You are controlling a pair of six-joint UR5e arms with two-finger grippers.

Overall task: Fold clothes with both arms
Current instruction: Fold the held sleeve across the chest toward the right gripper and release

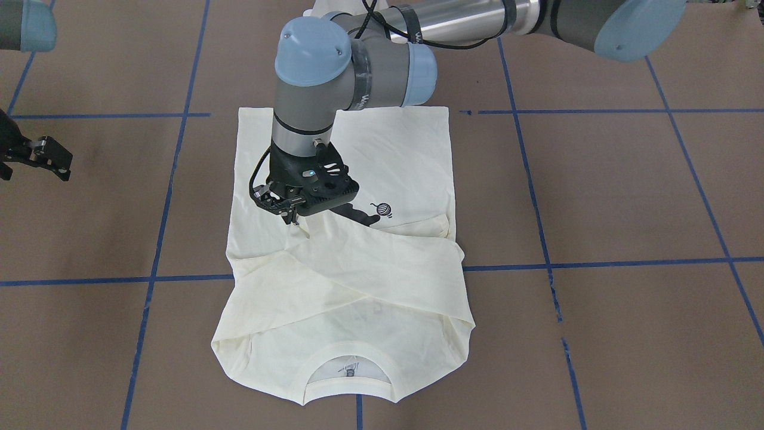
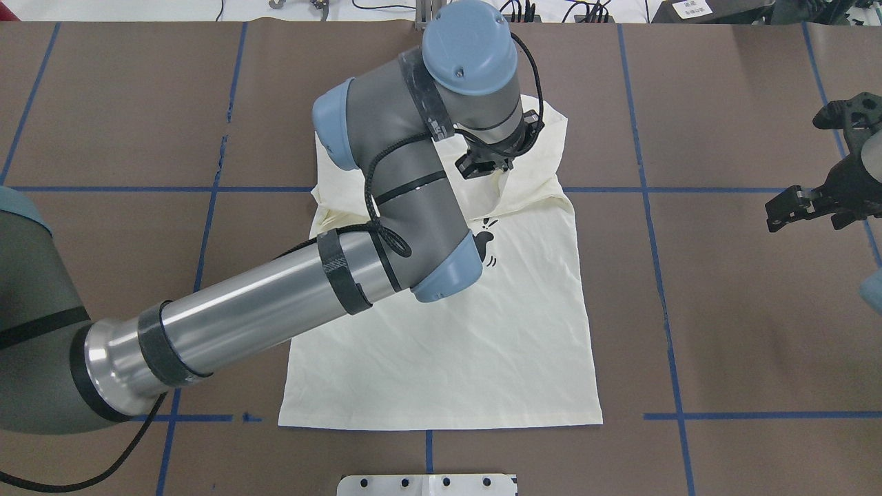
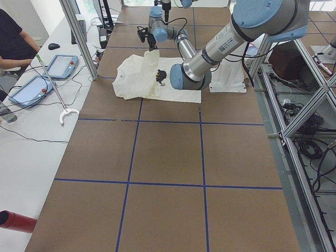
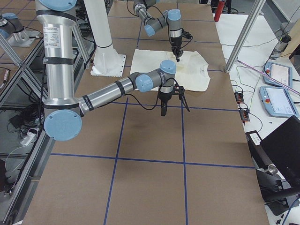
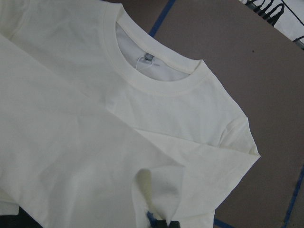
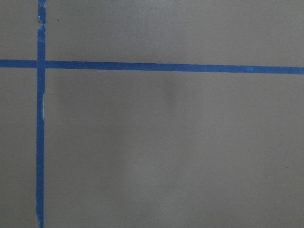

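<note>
Robot folding session: a cream long-sleeved T-shirt lies spread at the centre of the brown surface, which is marked off by blue tape lines. In the front-facing view its ribbed neckline points to the bottom of the frame and its straight hem to the top, with the sleeves folded crosswise over the chest. Part of the black print shows just right of the wrist at the frame's middle; the rest is covered by arm and cloth.

The left arm reaches in from the lower left of the overhead view and bends down over the garment. The left end effector is closed narrow on a pinch of the cream cloth just above the crossed sleeves. The left wrist view shows that fold caught at the bottom edge of the frame, the neckline beyond it. In the left side view the gripped cloth stands raised above the rest of the shirt.

The right end effector hangs at the right edge of the overhead view, well apart from the shirt, its fingers spread wide over bare surface. A person shows at the upper left of the left side view.
</note>
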